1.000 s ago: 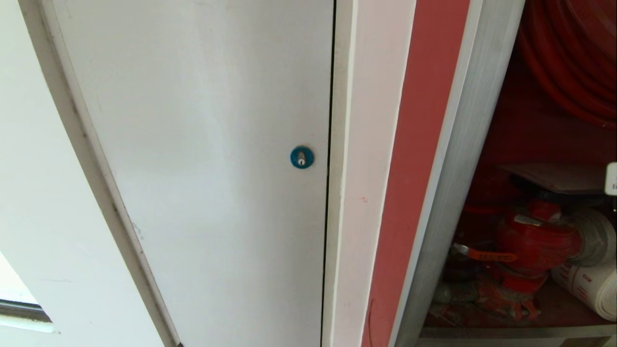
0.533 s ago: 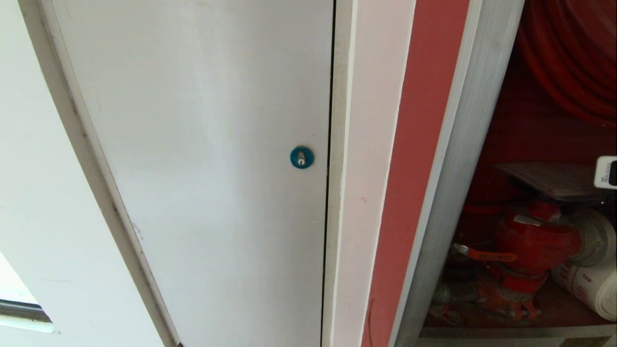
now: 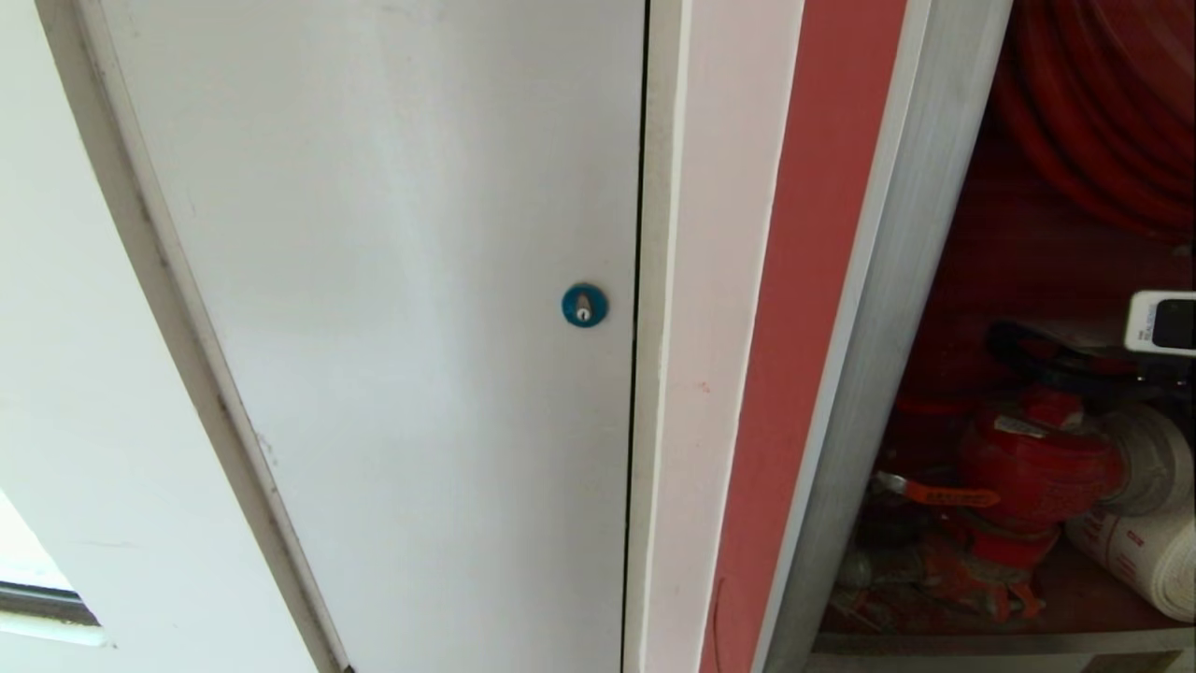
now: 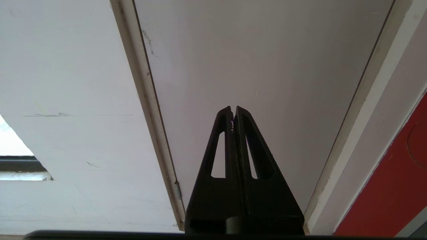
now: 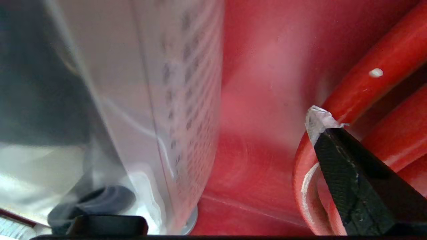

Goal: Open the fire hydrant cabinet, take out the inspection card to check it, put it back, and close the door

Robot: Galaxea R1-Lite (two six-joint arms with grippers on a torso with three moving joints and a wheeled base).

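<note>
The fire hydrant cabinet (image 3: pixel 944 308) stands open beside a plain white door (image 3: pixel 402 308) with a round blue lock (image 3: pixel 585 305). Inside it the right gripper (image 5: pixel 213 156) is spread wide. The inspection card (image 5: pixel 173 110) stands blurred against one side of it, and the red hose reel (image 5: pixel 373 96) crowds the finger (image 5: pixel 350 180) on the other. The hydrant valve (image 3: pixel 1037 467) and white rolled hose (image 3: pixel 1145 551) fill the cabinet's floor. The left gripper (image 4: pixel 233 110) is pressed together facing the white door.
</note>
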